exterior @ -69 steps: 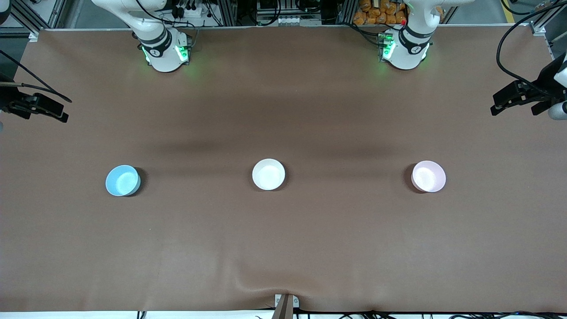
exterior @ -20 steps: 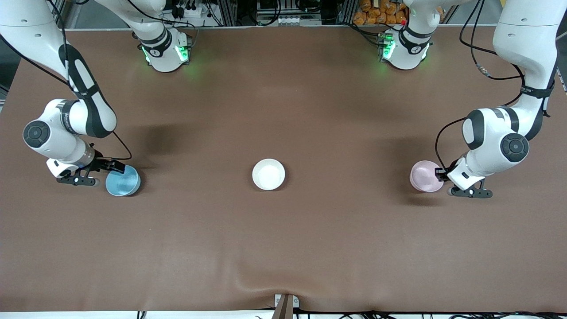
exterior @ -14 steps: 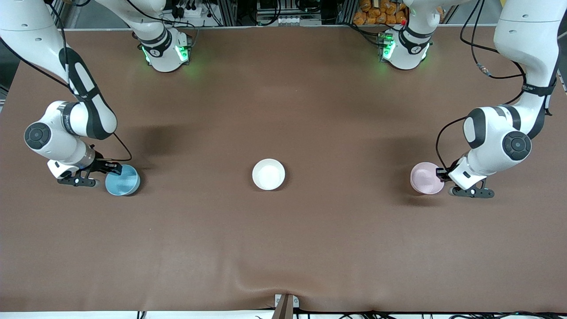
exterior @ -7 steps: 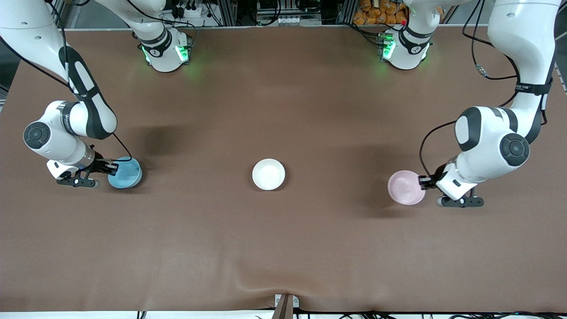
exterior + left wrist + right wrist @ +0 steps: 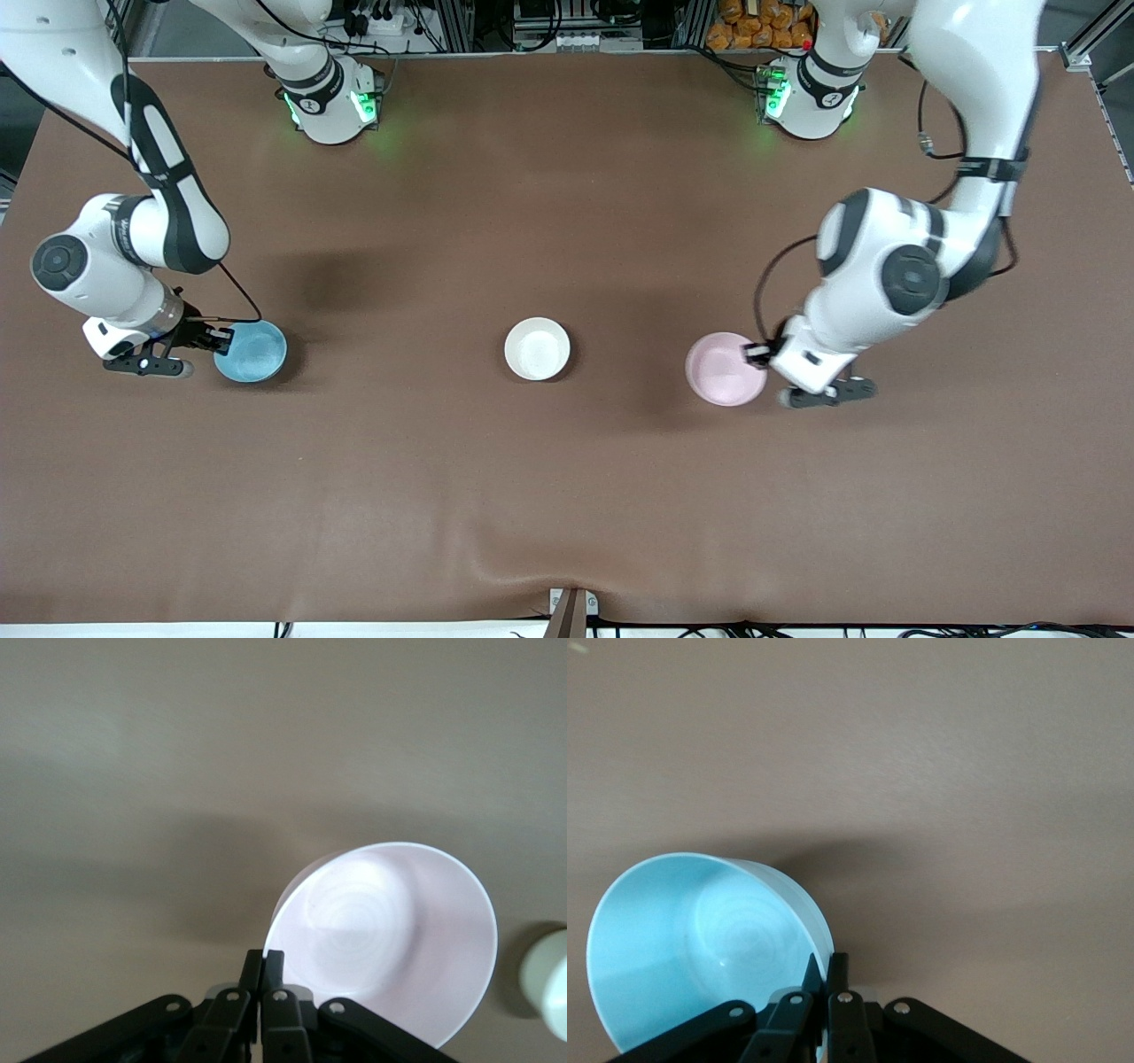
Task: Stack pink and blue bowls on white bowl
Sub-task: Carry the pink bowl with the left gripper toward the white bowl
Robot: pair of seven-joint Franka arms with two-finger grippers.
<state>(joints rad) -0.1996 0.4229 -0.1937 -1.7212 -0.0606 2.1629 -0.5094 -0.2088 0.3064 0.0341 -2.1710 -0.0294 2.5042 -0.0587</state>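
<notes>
Left gripper (image 5: 756, 353) pinches pink bowl (image 5: 725, 369) rim, lifted. Right gripper (image 5: 219, 337) pinches blue bowl (image 5: 252, 352) rim. White bowl (image 5: 537, 348) bare; both stackings remain.

My black fingers (image 5: 263, 967) pinch a pale pink bowl (image 5: 726, 369), glossy and plain. My other black fingers (image 5: 827, 970) clamp a sky-blue bowl (image 5: 251, 351), plain too. Between them, a plain white bowl (image 5: 537, 348). Brown table (image 5: 567, 496) underneath, my arms white with black bands.
</notes>
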